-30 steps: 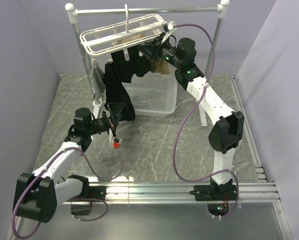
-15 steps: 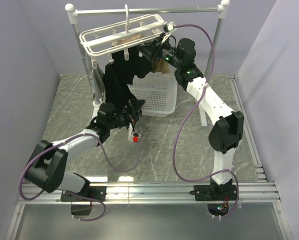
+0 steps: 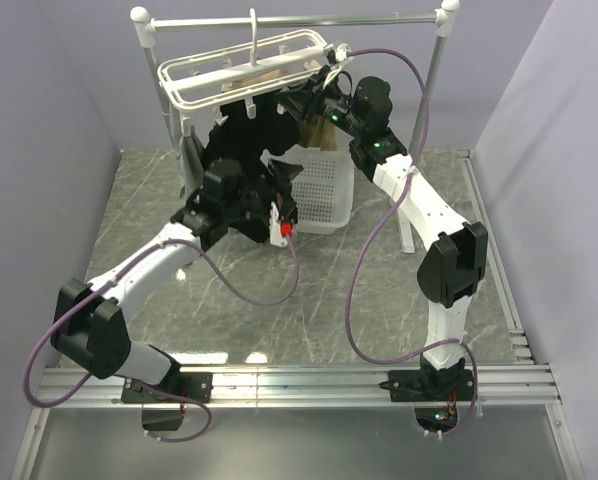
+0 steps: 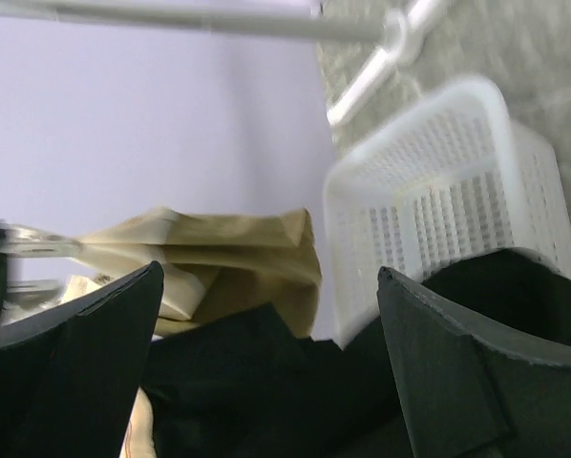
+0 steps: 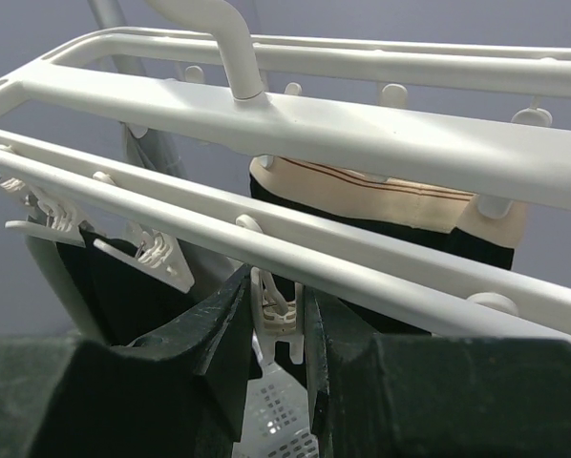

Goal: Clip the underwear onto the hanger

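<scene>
Right hand (image 5: 278, 329) clenches the hanger's (image 3: 234, 75) clip peg (image 5: 272, 294), left hand (image 4: 268, 286) hangs released by the underwear (image 3: 249, 140), whose ungripped edge could miss it.

L arm (image 3: 149, 265) fwd, L gripper (image 4: 266, 277) spread wide; R arm (image 3: 419, 205) raised, R gripper (image 5: 278, 291) pinched.

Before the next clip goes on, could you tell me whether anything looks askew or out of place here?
The hanger sits askew under the rail, its left end lower in the top view. The underwear hangs bunched and uneven beneath it, a fold sagging toward the open left gripper. Nothing looks damaged.
</scene>
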